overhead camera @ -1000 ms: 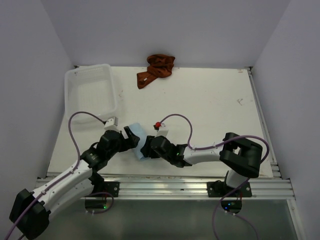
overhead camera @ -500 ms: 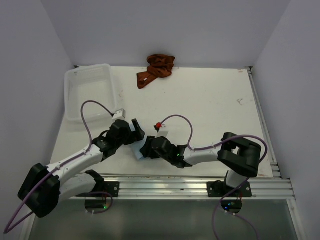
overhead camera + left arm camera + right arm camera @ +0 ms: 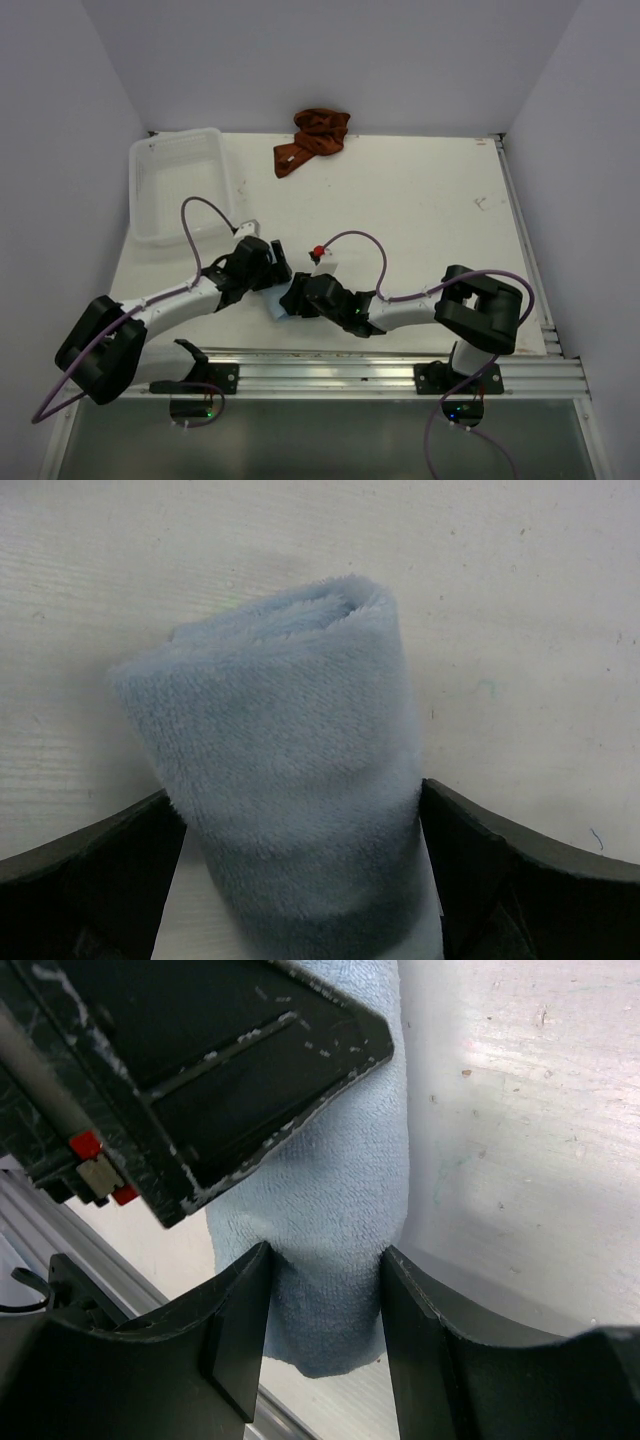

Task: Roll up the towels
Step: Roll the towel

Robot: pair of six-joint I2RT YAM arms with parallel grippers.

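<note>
A light blue towel (image 3: 290,740), rolled into a thick tube, lies on the white table near the front edge. In the top view the blue towel (image 3: 276,303) is almost hidden between the two wrists. My left gripper (image 3: 295,798) is open wide and straddles one end of the roll, its fingers right beside the cloth. My right gripper (image 3: 326,1252) is shut on the blue towel (image 3: 335,1200) at the other end, and the cloth is squeezed narrow between its fingers. The rust towel (image 3: 312,140) lies crumpled at the table's far edge, away from both grippers.
A white mesh basket (image 3: 222,172) stands at the back left of the table. The metal rail (image 3: 330,365) along the front edge runs just in front of the roll. The left gripper's black body (image 3: 200,1060) sits close over the roll in the right wrist view.
My left arm has swung right and forward, and its gripper has opened wider and come around the blue roll. The right gripper has kept its hold and barely moved.
</note>
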